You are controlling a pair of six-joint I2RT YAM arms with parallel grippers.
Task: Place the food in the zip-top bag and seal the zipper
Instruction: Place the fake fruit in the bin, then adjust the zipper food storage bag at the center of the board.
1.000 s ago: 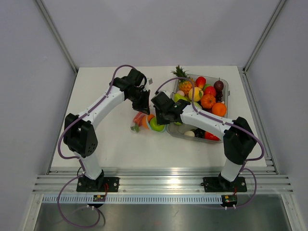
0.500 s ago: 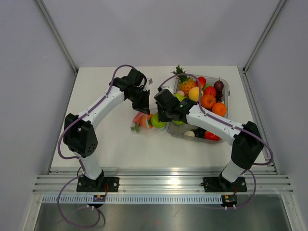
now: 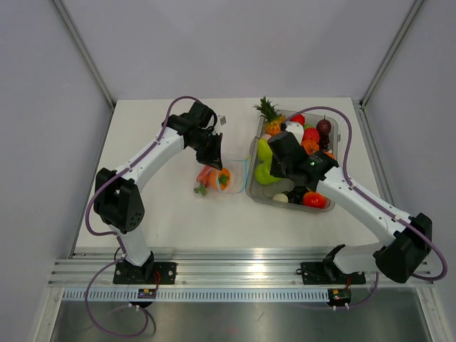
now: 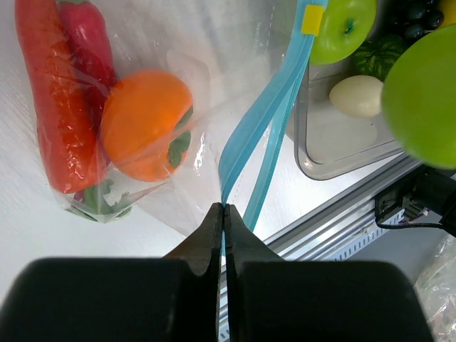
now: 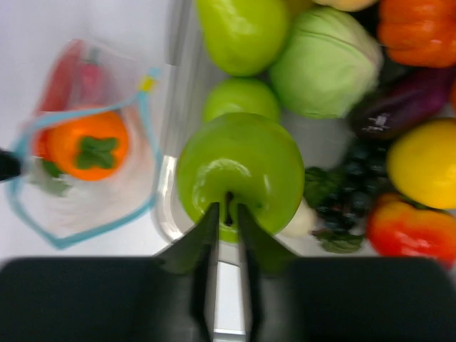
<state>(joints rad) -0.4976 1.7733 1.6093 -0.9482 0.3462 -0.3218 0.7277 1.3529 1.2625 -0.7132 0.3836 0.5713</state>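
Note:
The clear zip-top bag (image 3: 221,178) lies left of the tray. It holds the red chili pepper (image 4: 53,107) and the orange piece with a green tip (image 4: 142,121). Its mouth stands open in the right wrist view (image 5: 85,185), with the orange piece (image 5: 89,142) inside. My left gripper (image 3: 214,153) is shut on the light-blue zipper (image 4: 267,107), and the strip runs between its jaws (image 4: 224,208). My right gripper (image 3: 276,165) is opening at the stem of a green apple (image 5: 239,171). The apple is over the tray's left edge, apart from the bag.
The rigid clear tray (image 3: 291,205) at right holds several toy fruits and vegetables, with a pineapple (image 3: 271,117) at its far corner. A yellow slider tab (image 4: 311,19) sits on the zipper's end. White table surface lies left of and in front of the bag.
My right gripper has carried the green apple from the bag's mouth to the right, over the tray. The left gripper has kept its hold on the zipper and has not moved.

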